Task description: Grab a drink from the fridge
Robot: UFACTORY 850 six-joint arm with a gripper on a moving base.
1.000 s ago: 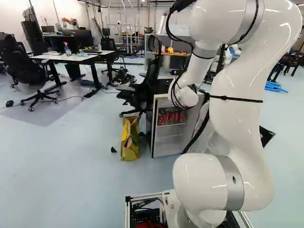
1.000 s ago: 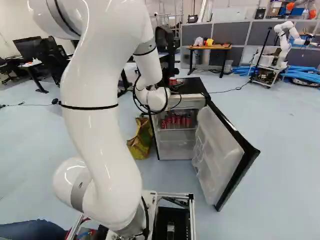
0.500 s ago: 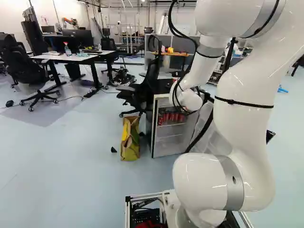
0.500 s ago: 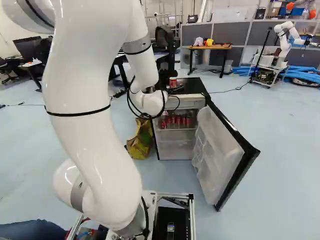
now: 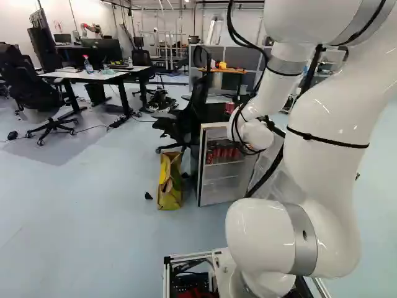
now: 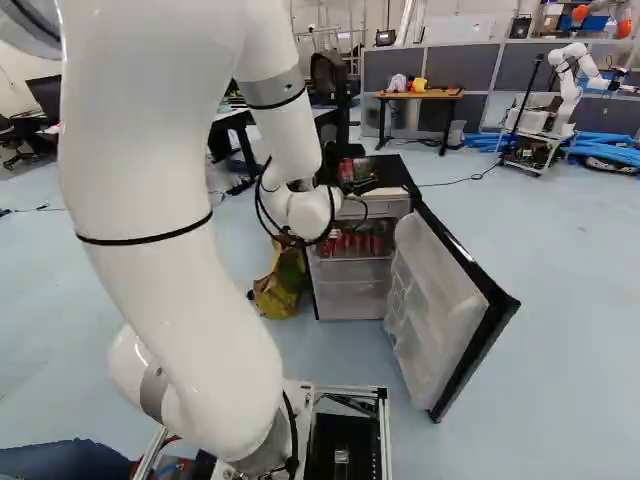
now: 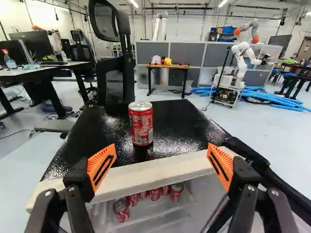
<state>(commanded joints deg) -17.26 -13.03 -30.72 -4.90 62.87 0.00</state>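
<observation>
On fridge (image 7: pixel 187 124) top, red can (image 7: pixel 141 124) upright ahead of gripper (image 6: pixel 360 180), apart from its wide-open fingers.

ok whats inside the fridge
Several red cans stand close together on the upper shelf of the fridge. Its top covers part of the group in the wrist view, and anything behind the cans can't be seen.
</observation>
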